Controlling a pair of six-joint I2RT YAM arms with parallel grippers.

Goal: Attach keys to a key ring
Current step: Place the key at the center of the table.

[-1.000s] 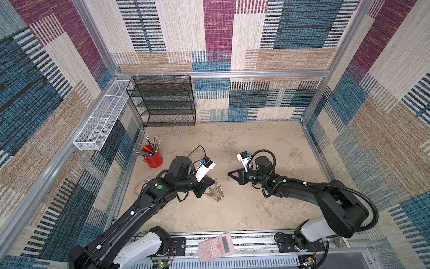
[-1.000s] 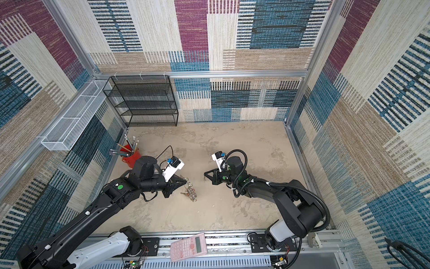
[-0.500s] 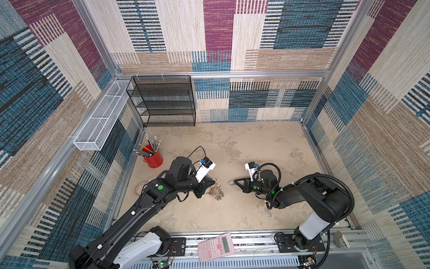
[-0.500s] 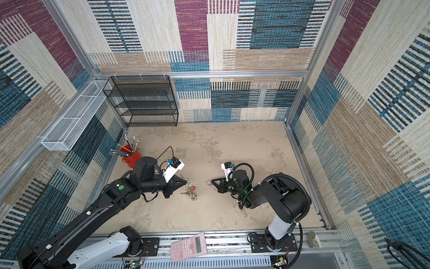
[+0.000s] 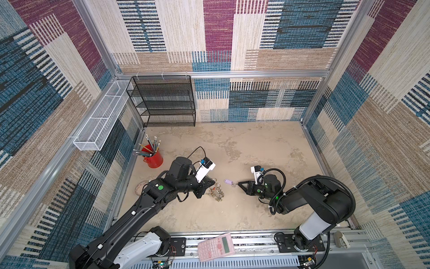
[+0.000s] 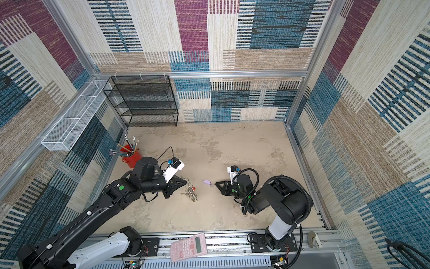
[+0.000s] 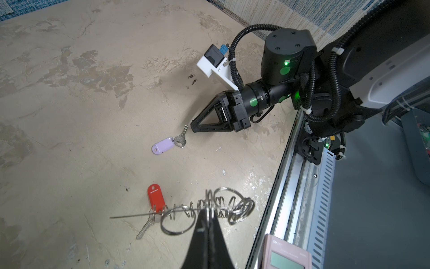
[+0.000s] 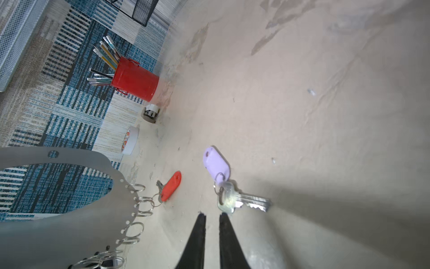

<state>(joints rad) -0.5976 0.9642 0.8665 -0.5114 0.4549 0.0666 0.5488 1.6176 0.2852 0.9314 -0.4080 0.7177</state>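
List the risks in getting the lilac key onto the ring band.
1. The lilac key lies flat on the table just beyond the right gripper, whose jaws stand only slightly apart; closing in may shove it rather than grasp it.
2. The left gripper pinches the key ring at its ringed edge; the thin band might flex or slip during threading.
3. The red key hangs from one ring and could snag.

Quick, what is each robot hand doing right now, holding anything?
Left hand: closed, holding the key ring.
Right hand: slightly open, empty; the lilac key lies just ahead of it.
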